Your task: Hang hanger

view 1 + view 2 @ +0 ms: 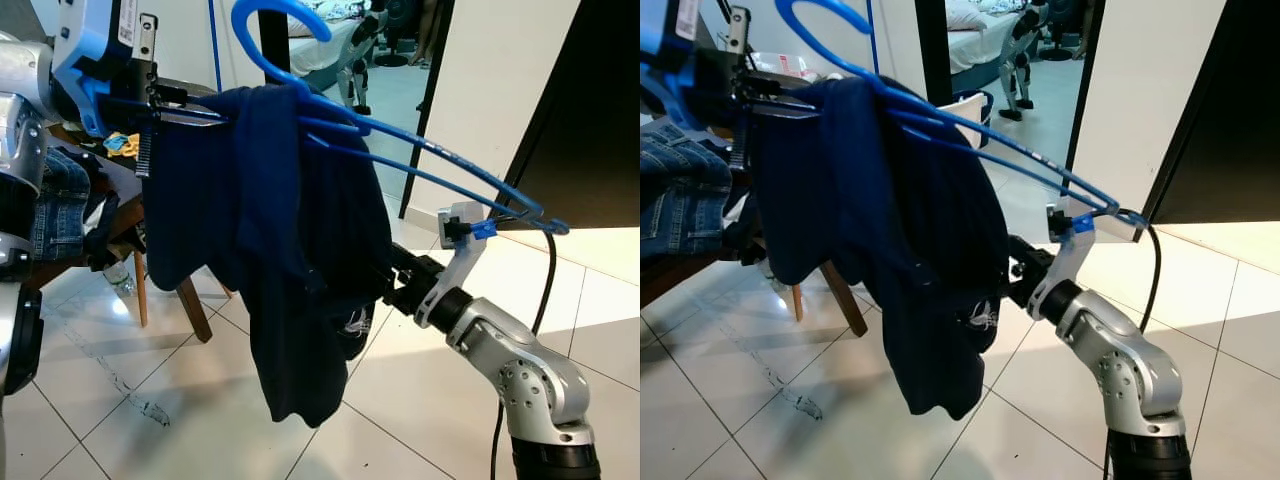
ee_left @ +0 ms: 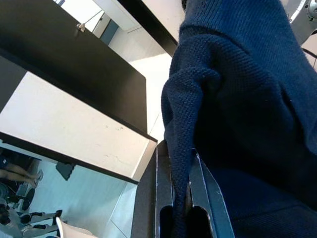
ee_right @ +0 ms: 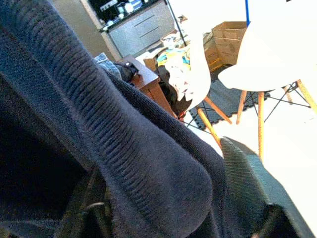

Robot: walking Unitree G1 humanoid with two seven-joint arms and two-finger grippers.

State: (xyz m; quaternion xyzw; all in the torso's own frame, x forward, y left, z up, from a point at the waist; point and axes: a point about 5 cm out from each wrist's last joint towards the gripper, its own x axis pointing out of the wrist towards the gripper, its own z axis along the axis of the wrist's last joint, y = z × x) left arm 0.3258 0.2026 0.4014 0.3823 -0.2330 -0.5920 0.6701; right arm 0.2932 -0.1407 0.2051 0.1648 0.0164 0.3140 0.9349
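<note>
The floor [image 1: 120, 420] is pale glossy tile with dark grout lines, scuffed in 1 patch and lit by a bright band of sunlight at the right. A white wall [image 1: 500, 90] stands beside a black panel [image 1: 600, 110] and a black door frame [image 1: 425, 110]. Through the doorway [image 1: 1000, 60] lies another room with a bluish floor and a bed [image 1: 970, 40]. At the left, a wooden table [image 1: 160, 270] with slanted legs carries a heap of clothes, jeans [image 1: 680, 190] among them. In the right wrist view, white chairs [image 3: 262, 64] with wooden legs stand near cardboard boxes [image 3: 230, 37] and a grey cabinet [image 3: 138, 25].
</note>
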